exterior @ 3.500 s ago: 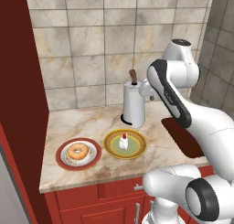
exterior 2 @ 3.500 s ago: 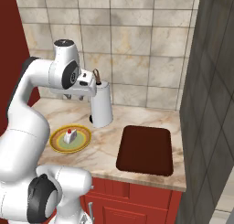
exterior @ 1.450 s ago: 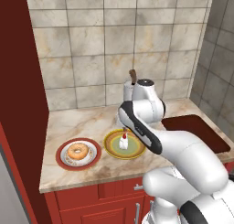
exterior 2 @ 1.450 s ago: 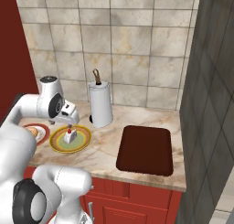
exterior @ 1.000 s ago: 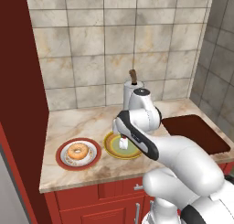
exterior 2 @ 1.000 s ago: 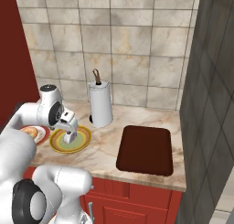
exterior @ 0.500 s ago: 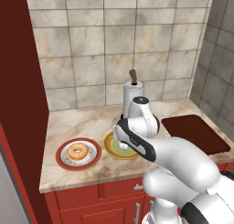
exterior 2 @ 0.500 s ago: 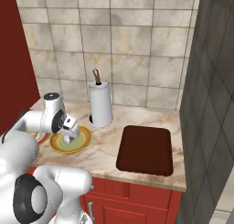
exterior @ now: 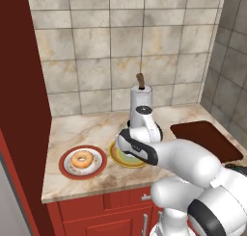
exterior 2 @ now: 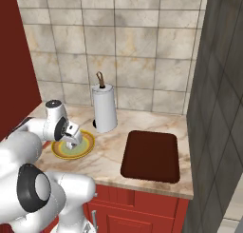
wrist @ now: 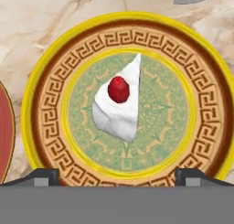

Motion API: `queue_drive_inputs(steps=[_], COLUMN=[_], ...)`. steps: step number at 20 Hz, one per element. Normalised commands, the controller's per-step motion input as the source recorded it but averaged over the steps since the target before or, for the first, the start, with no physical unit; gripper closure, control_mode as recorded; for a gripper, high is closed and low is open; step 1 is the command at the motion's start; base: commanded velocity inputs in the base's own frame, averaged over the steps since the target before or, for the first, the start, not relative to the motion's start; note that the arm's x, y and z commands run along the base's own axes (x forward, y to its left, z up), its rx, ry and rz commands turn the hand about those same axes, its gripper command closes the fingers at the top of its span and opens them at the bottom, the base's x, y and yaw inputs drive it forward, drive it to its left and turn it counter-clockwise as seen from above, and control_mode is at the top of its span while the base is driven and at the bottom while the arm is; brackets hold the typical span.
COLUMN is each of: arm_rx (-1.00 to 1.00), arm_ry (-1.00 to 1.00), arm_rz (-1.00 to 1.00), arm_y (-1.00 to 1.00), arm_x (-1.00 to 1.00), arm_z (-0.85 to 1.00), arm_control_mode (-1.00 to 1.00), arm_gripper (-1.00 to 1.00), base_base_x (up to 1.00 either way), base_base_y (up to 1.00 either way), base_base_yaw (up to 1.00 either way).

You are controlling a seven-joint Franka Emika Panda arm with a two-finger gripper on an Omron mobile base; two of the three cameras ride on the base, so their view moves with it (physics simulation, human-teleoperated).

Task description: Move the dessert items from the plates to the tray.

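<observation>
Hand view: gripper hangs right over the yellow plate, jaws wide apart, holding nothing. Cake wedge sits in the plate's green centre, white, pointed, with one red blob on top. Left base view: donut, orange-brown glazed ring, lies on the red plate just left of the yellow one. Tray, dark red-brown, sits on the desk well right of both plates.
</observation>
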Motion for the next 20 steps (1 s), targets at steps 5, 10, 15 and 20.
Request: queue_drive_inputs(steps=[5,10,15,20], arm_rx=[0.0,0.0,0.0,0.0], arm_ry=[0.0,0.0,0.0,0.0], arm_rz=[0.0,0.0,0.0,0.0], arm_y=[0.02,0.0,0.0,0.0], arm_x=[0.23,0.24,0.14,0.02], arm_z=[0.0,0.0,-0.04,-0.14], arm_control_mode=[-1.0,-1.0,-1.0,-1.0], arm_gripper=[-1.0,-1.0,-1.0,-1.0], base_base_x=[0.0,0.0,0.0,0.0], base_base_y=[0.0,0.0,0.0,0.0], base_base_yaw=[0.0,0.0,0.0,0.0])
